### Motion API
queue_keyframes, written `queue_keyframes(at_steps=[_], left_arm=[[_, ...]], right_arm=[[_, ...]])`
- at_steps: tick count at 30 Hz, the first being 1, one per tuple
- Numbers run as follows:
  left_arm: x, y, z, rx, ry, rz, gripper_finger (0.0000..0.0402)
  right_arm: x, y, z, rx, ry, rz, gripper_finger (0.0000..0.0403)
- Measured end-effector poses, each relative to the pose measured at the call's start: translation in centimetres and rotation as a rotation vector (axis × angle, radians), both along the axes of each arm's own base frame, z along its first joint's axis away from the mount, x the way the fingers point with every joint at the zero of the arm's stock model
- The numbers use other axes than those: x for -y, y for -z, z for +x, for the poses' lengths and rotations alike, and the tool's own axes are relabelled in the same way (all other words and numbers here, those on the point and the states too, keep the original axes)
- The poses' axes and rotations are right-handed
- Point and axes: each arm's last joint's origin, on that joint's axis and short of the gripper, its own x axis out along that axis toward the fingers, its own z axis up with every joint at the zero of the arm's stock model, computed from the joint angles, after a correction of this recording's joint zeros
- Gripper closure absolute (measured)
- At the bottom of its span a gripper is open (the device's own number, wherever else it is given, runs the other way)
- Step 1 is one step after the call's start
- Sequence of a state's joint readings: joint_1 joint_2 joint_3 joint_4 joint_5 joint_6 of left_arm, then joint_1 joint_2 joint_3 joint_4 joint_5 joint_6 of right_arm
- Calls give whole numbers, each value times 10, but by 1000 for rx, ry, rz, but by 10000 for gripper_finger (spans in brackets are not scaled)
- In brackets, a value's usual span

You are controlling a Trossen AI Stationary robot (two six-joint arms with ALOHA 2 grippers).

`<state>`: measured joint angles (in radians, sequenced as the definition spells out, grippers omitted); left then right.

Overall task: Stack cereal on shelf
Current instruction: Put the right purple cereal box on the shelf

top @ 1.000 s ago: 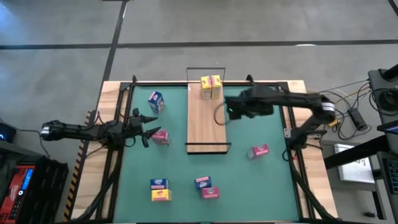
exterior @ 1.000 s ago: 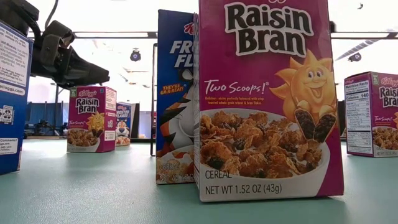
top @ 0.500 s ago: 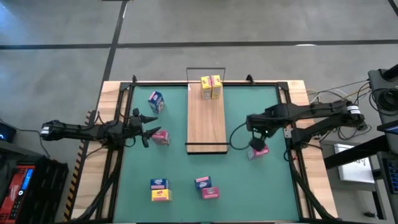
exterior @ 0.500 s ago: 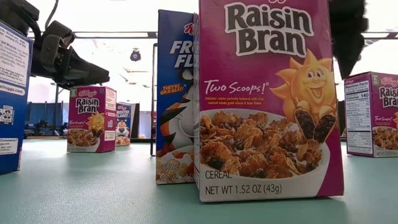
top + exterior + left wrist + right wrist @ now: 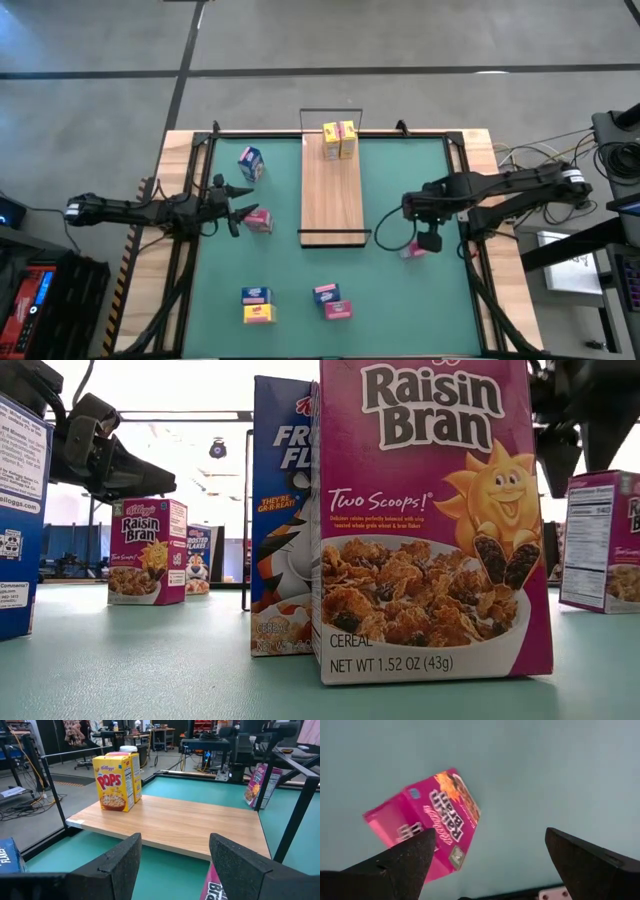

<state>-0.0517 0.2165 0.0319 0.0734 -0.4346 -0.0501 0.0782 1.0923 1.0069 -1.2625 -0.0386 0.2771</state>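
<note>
The shelf (image 5: 331,190) lies mid-table, with two yellow cereal boxes standing at its far end. My right gripper (image 5: 427,241) points down, open, over a pink cereal box (image 5: 427,827) standing on the table right of the shelf. In the low view its fingertips (image 5: 578,465) are at the box's top (image 5: 605,480). My left gripper (image 5: 238,214) waits open and level at the table's left. Another pink box (image 5: 259,221) stands just ahead of it. My right gripper stands with one finger (image 5: 407,860) in front of the pink box's top corner (image 5: 400,827) and the other (image 5: 585,865) well clear of the box. I cannot tell whether that finger touches the box. The box stands on the table.
A blue box (image 5: 250,163) stands at the far left. Two pairs of boxes (image 5: 257,305) (image 5: 332,301) stand near the front edge. Black wire frames (image 5: 335,237) close the shelf's short ends. Free table lies between shelf and right gripper.
My right gripper has swung from over the shelf toward the table's right and near edges and come down over the pink box, rolling about its own line as it went. In the low view that box now shows more of its side panel than before.
</note>
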Motion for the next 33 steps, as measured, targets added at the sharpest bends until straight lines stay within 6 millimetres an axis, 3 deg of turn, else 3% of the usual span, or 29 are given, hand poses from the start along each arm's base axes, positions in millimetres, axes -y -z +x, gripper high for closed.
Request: queue_keyframes(at_steps=[9,22,33], left_arm=[[0,0,0,0,0,0,184],[0,0,0,-1,0,0,184],[0,0,0,-1,0,0,184]], right_arm=[[-10,-25,1,110,-86,3,37],[-30,7,7,-29,-220,9,23],[-33,22,9,4,-231,4,21]])
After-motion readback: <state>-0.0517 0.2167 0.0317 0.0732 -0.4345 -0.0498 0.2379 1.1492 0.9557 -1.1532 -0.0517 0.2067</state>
